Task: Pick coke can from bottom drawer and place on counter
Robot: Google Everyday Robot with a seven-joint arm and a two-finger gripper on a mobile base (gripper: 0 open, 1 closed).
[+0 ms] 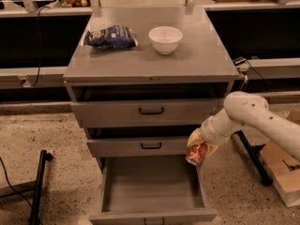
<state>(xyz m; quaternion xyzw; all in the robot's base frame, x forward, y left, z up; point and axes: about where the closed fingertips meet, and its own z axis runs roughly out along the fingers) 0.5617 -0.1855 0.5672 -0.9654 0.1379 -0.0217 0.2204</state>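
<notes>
My gripper (198,146) is shut on the coke can (197,153), a small red can held tilted in the air. It hangs above the right rear corner of the open bottom drawer (152,189), level with the middle drawer's front. The white arm comes in from the right. The bottom drawer is pulled out and its inside shows nothing else. The counter (187,60) is the grey top of the cabinet, well above the can.
A dark blue chip bag (111,36) and a white bowl (165,39) sit on the counter's far half. A cardboard box (283,170) stands on the floor at right. A black stand leg (38,184) is at left.
</notes>
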